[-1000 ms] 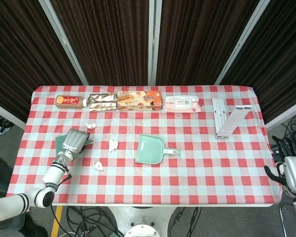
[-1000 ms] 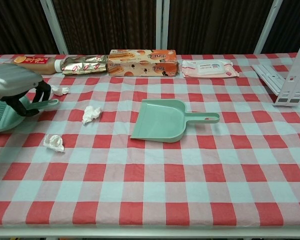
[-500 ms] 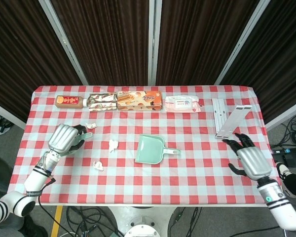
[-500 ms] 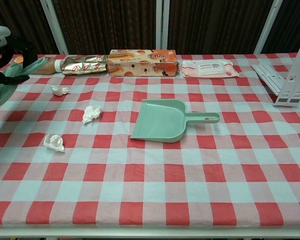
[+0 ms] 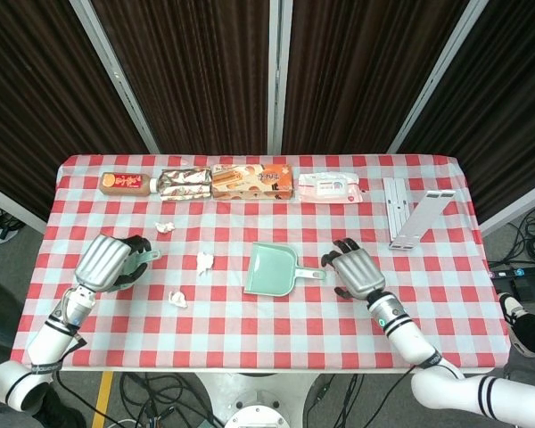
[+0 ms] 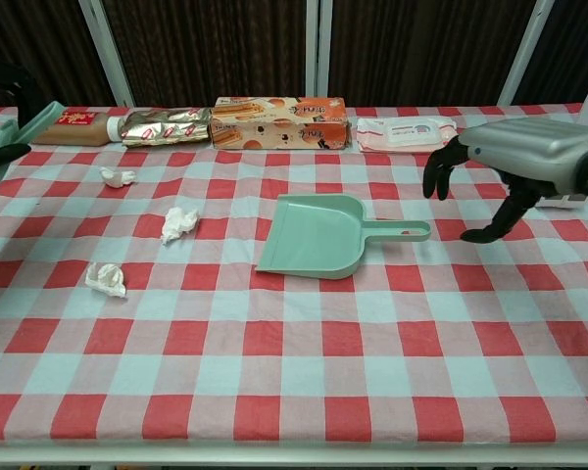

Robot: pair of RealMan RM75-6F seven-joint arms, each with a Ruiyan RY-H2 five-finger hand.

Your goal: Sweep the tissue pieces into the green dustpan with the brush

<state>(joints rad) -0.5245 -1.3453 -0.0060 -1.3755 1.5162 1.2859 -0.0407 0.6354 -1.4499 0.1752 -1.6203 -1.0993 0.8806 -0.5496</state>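
Since half a second ago the right hand (image 5: 357,272) has swung in from the table's 4 o'clock edge to just beside the green dustpan (image 5: 272,269) handle, fingers spread, holding nothing. The left hand (image 5: 107,263) grips the brush (image 6: 8,145) at 9 o'clock. Three crumpled white tissue pieces (image 5: 204,262) lie between brush and the central dustpan.

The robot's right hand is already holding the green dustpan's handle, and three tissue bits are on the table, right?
Not quite. In the chest view the right hand hovers open beside the green dustpan, its fingers apart and off the handle. Three tissue pieces do lie on the table.
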